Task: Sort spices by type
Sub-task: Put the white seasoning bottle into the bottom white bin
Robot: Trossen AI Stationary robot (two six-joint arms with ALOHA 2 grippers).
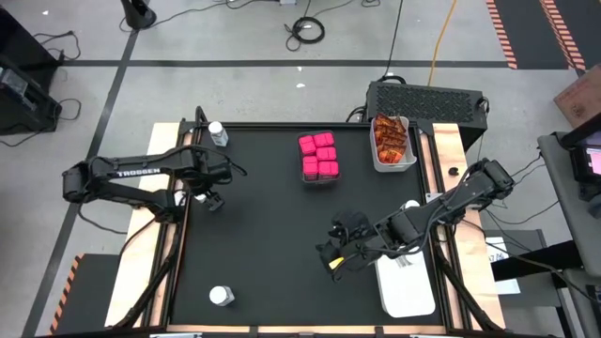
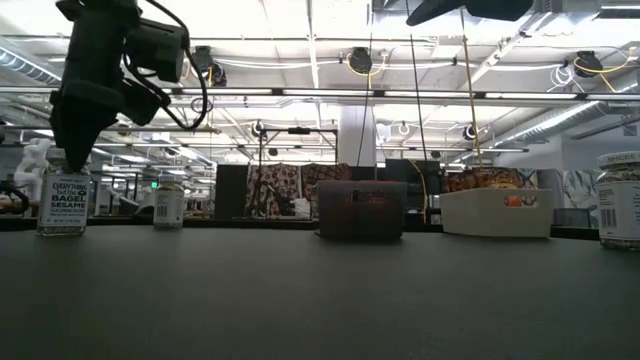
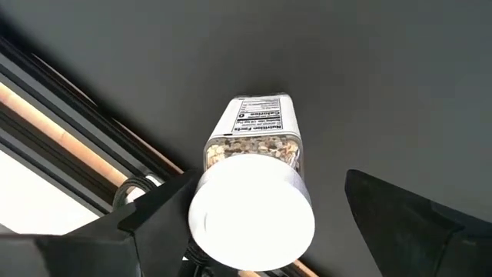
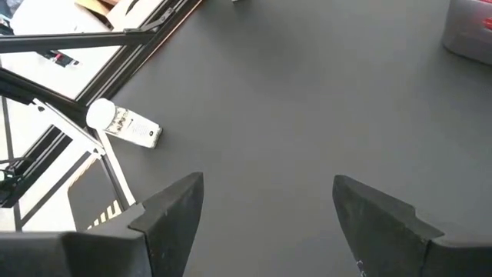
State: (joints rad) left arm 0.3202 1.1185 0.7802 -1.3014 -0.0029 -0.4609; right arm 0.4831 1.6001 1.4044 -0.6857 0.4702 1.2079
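Note:
A clear jar with a white round lid (image 3: 252,215) stands upright on the black table top near its left edge. It also shows in the low view as the labelled jar (image 2: 62,200). My left gripper (image 3: 261,223) points down over it, open, one finger on each side of the lid. I see no touch. My right gripper (image 4: 269,208) hangs open over bare table at the near right. Another jar (image 1: 218,134) stands at the far left, a third jar (image 1: 222,297) at the near left. Pink packs (image 1: 319,157) sit in a block at the far middle.
A white bin (image 1: 392,161) at the far right holds orange-red sachets. A second white bin (image 1: 406,286) lies at the near right, partly under my right arm. One more jar (image 2: 620,200) stands by the right edge. The table's middle is bare black surface.

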